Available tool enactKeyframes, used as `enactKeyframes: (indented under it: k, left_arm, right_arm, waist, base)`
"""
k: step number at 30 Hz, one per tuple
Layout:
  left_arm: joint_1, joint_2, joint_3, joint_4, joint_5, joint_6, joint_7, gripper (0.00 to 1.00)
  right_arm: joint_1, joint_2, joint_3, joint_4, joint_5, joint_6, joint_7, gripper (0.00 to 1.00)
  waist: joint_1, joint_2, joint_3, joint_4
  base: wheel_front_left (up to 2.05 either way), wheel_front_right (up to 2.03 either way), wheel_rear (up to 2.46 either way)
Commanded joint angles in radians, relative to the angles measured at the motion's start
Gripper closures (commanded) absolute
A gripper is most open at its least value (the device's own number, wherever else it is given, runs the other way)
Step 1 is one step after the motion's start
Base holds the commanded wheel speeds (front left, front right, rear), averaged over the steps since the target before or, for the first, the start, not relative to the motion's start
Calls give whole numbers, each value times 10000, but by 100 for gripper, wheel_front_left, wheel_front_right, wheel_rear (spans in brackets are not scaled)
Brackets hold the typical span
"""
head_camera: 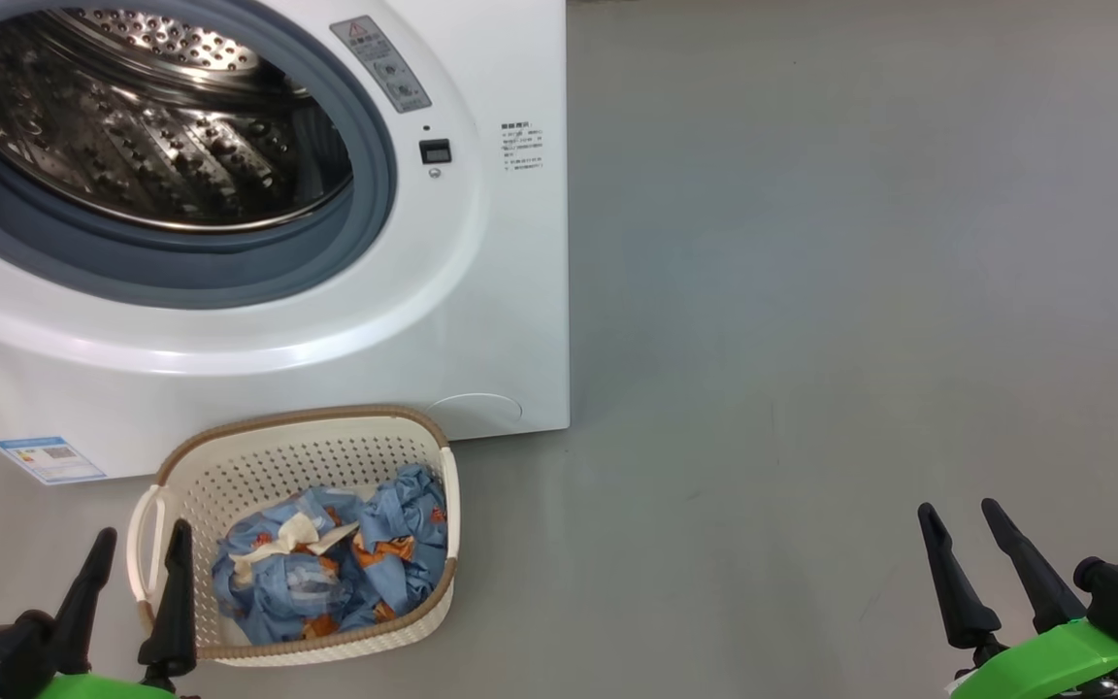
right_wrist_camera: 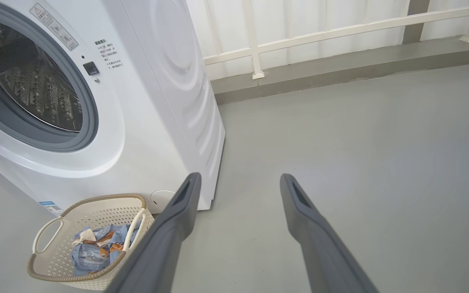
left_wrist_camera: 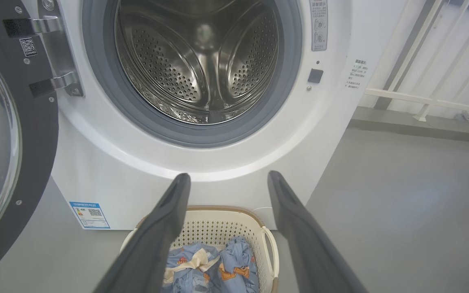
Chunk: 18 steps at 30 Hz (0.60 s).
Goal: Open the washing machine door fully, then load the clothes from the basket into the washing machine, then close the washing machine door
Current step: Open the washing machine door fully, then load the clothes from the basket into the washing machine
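Door step's looking done: washing machine door (left_wrist_camera: 41, 134) is hanging wide open at left edge, left wrist view. All clothes (head_camera: 326, 573) are lying in basket (head_camera: 312, 454), lower left of head view, in front of washing machine (head_camera: 481, 320), so you're facing loading + closing. Jaws of left gripper (head_camera: 144, 529) and right gripper (head_camera: 957, 505) are both standing apart, empty.
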Motion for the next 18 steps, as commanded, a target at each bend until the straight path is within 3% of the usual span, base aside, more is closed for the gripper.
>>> enactKeyframes:
  k: [1, 9, 18]
  left_arm:
    - [-182, 352, 405, -252, -57, -15, -55, 0]
    - [-359, 549, 190, -248, -272, -15, -55, 0]
    - [-493, 626, 87, -213, -260, -15, -55, 0]
  right_arm:
    - [-116, -104, 192, -269, -137, 16, -120, 0]
    - [-238, -37, 174, -337, -183, 16, -120, 0]
    - [-333, 24, 199, -318, -221, 16, -120, 0]
  waist:
    - [0, 0, 19, 16]
    - [0, 0, 251, 109]
    - [0, 0, 353, 166]
  base:
    - [0, 0, 0]
    - [15, -55, 41]
    - [69, -199, 129]
